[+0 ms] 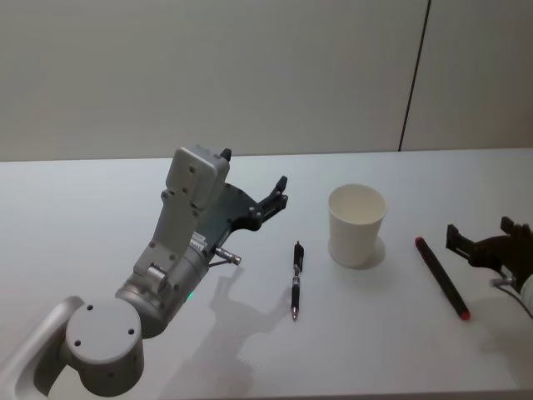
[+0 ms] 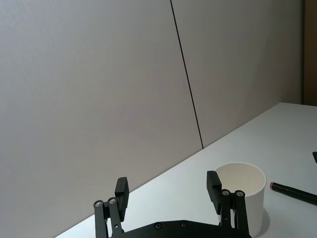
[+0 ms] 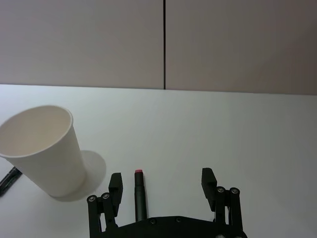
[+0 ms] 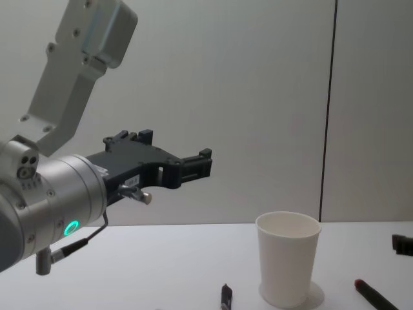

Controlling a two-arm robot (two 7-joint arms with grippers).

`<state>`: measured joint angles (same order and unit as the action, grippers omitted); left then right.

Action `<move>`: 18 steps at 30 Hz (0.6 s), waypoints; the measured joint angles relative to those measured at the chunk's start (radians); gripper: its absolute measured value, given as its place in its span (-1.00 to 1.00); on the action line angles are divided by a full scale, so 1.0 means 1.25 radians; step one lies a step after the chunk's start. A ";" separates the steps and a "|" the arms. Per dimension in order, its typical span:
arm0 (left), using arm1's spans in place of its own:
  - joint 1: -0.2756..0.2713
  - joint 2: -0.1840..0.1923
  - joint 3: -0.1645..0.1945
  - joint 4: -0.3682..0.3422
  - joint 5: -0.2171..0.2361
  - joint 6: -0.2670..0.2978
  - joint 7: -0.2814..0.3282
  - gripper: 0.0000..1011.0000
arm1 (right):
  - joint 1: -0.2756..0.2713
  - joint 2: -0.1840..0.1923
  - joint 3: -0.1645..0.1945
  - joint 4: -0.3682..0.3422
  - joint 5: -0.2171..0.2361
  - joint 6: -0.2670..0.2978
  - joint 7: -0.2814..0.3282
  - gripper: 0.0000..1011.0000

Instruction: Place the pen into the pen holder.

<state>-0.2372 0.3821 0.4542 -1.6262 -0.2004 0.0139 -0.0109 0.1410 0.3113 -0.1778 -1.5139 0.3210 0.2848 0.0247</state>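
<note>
My left gripper (image 1: 279,196) hangs in the air over the table (image 1: 100,208), higher than the rim of the cup (image 1: 354,246) as my chest camera sees it, and its two fingers stand wide apart. The cup stands upright on the table, mouth up, ahead of this gripper and off to its right, apart from it. The black pen (image 1: 296,282) lies flat on the table below this gripper, nearer to me than the fingertips and a little to their right. It is near the cup on the cup's left without touching it, and its length runs roughly away from me. My right gripper (image 1: 480,235) sits low at the far right, well apart from the left one, with the cup between the two. Its fingers are spread open as well. The red-tipped pen (image 1: 441,279) lies flat on the table just to the left of this gripper, between it and the cup and clear of the cup. It is slanted, so its far end is closer to the cup and its near end swings out to the right. From my right wrist, one red end of that pen shows between the open fingers, closer to one finger than the other. The cup stands farther ahead on that same side, and an end of the black pen shows past its base. I cannot tell whether my right gripper touches the table.
</note>
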 joint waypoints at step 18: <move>0.000 0.000 0.000 0.000 0.000 0.000 0.000 0.98 | 0.092 -0.061 -0.034 0.088 -0.015 0.091 0.011 0.98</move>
<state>-0.2372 0.3822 0.4542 -1.6262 -0.2004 0.0139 -0.0109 0.2559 0.2355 -0.2207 -1.4036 0.3023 0.3989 0.0384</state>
